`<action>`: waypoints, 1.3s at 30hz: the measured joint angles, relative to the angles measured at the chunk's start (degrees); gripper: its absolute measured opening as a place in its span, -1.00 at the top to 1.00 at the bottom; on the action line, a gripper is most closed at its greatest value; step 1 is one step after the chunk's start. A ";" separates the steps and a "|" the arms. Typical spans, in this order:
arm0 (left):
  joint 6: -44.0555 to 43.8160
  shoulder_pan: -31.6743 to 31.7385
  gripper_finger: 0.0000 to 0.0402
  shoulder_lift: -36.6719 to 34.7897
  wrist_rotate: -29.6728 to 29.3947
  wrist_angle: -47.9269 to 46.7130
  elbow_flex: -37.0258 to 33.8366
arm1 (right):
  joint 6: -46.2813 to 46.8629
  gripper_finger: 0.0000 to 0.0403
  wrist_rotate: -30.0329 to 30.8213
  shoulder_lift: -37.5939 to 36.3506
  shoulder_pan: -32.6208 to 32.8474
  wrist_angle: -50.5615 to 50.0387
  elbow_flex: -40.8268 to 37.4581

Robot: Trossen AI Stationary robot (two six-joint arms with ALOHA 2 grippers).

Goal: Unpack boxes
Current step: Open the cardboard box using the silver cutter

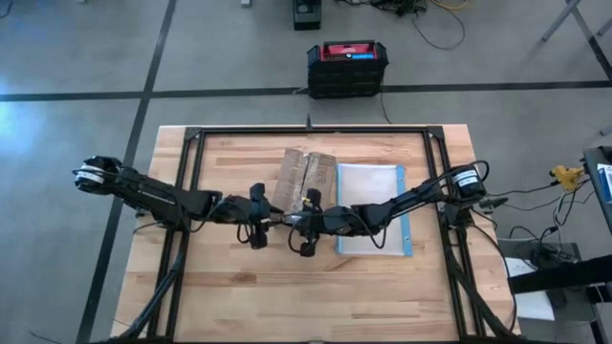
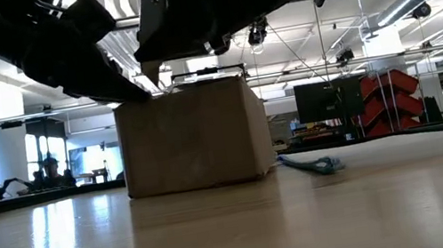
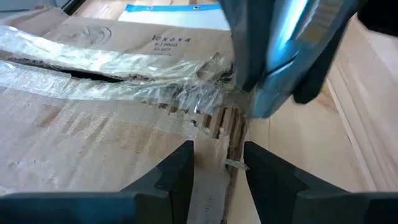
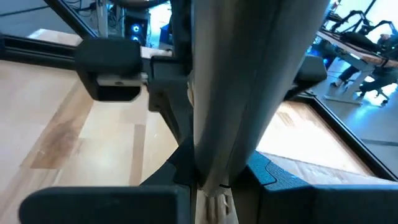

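One brown cardboard box (image 1: 306, 172) stands on its base at the table's middle, its top seam covered with torn clear tape (image 3: 124, 68). My left gripper (image 1: 275, 212) reaches in from the left and is closed on the box's near top corner (image 3: 214, 130). My right gripper (image 4: 214, 186) comes from the right and is shut on a flat grey tool (image 4: 236, 81). In the left wrist view the tool (image 3: 280, 56) slants down onto the taped corner. In the low view its pale tip (image 2: 150, 71) points at the box top (image 2: 184, 90). My left gripper slants down from the table's left, and in the low view its fingertips (image 2: 127, 90) meet the box's top left edge. The box's edge is pinched; torn cardboard shows in the gap between the fingers. My right gripper pinches the grey tool between its two fingers near the tool's lower end (image 4: 211, 168). The tool reaches out past the fingers toward the box, clear of the table. Its tip (image 3: 252, 109) sits at the torn tape on the box's corner.
A flat clear pouch with a blue edge (image 1: 371, 205) lies right of the box. A black frame (image 1: 311, 131) runs round the work area. A black-and-red case (image 1: 347, 67) stands on the floor beyond the far edge. Bare wood lies toward the near edge.
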 joint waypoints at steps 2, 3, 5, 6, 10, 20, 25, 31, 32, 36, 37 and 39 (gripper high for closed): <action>0.39 0.00 0.40 -0.09 0.00 0.14 0.48 | 0.02 0.79 -0.03 0.48 -0.22 -0.04 0.02; 0.47 0.00 0.40 -0.09 0.00 0.13 0.58 | 0.09 0.79 -0.18 0.78 -0.24 -0.09 0.02; 0.52 0.02 0.40 -0.09 0.02 -0.02 0.58 | 0.53 0.79 -0.60 1.38 -0.29 0.40 0.02; 0.51 0.02 0.39 -0.09 0.02 -0.22 0.58 | 0.59 0.79 -0.57 1.46 -0.26 0.40 0.03; 0.12 0.02 0.38 0.09 -0.09 -1.88 0.61 | 0.07 0.79 0.35 1.19 0.03 -0.83 0.04; -1.54 -0.02 0.41 2.53 -1.64 -2.29 0.19 | 0.44 0.79 0.80 -2.14 0.79 -9.72 0.08; -1.60 -0.02 0.41 2.57 -1.64 -2.70 0.10 | 0.92 0.79 1.99 -3.72 2.06 -12.99 0.09; -1.63 0.00 0.41 2.55 -2.09 -3.26 -0.10 | 3.32 0.79 2.00 -7.60 3.29 -18.33 0.04; -1.68 0.00 0.41 2.55 -2.10 -3.26 -0.11 | 3.50 0.79 2.01 -8.19 3.55 -20.53 0.04; -2.57 0.00 0.41 2.57 -2.07 -3.26 -0.23 | 4.84 0.79 3.56 -10.32 4.73 -26.67 -0.24; -2.59 0.00 0.41 2.57 -2.05 -3.26 -0.25 | 4.87 0.79 3.56 -10.60 4.87 -25.57 -0.24; -2.61 0.00 0.41 2.57 -2.01 -3.17 -0.27 | 4.27 0.79 3.52 -10.65 5.13 -22.46 -0.17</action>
